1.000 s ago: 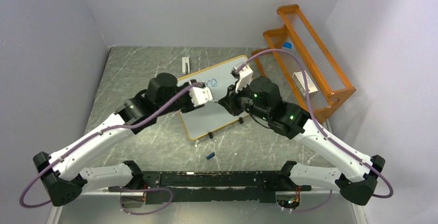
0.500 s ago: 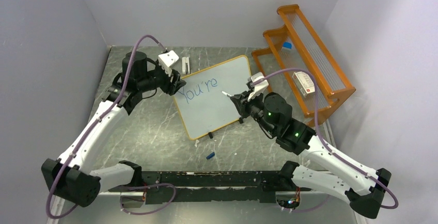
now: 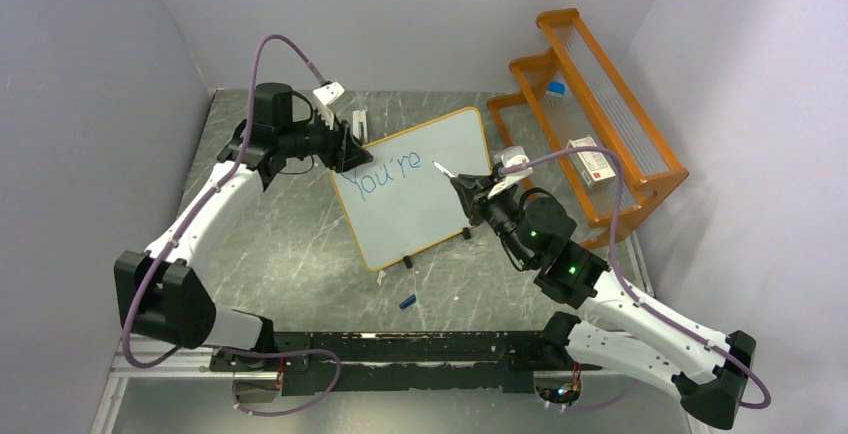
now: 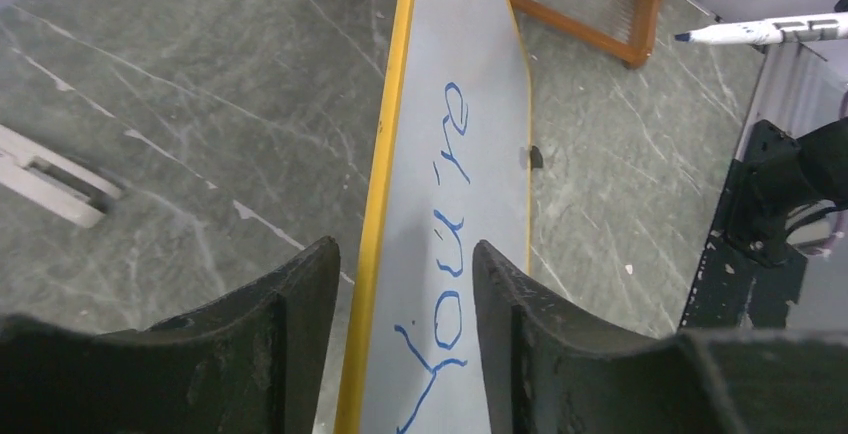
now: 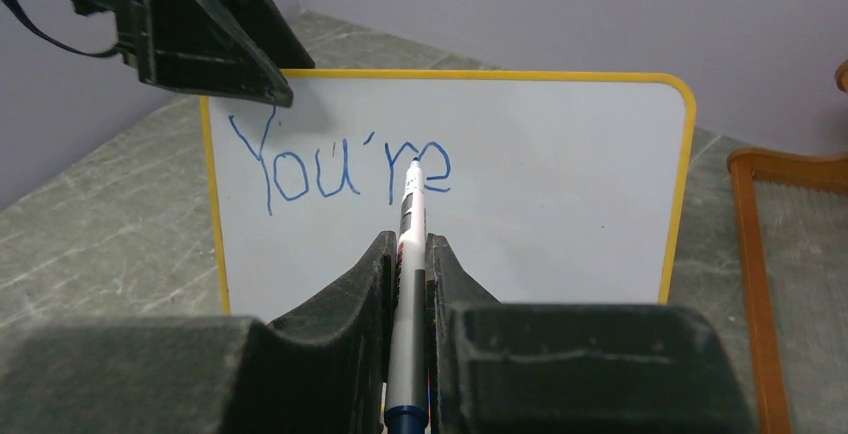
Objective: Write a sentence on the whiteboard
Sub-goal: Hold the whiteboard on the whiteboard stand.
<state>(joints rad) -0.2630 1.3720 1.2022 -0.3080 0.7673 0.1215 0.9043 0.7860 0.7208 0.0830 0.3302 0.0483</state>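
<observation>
Marker (image 5: pixel 410 204), pinched in my right gripper (image 5: pixel 407 244), has lifted off the whiteboard (image 3: pixel 425 209) after "You're" (image 3: pixel 378 176) while my left gripper (image 4: pixel 400 264), swung to its upper-left corner, apparently straddles the frame, jaws apart: sentence unfinished.

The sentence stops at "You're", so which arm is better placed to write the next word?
Right. The right hand is shut on the marker, tip pointing at the whiteboard by the last letter. The left hand only straddles the board's corner.

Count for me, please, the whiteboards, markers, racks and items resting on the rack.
Whiteboard: 1
Marker: 1
Rack: 1
Items on the rack: 2, a blue piece and a white box
Total: 5
</observation>
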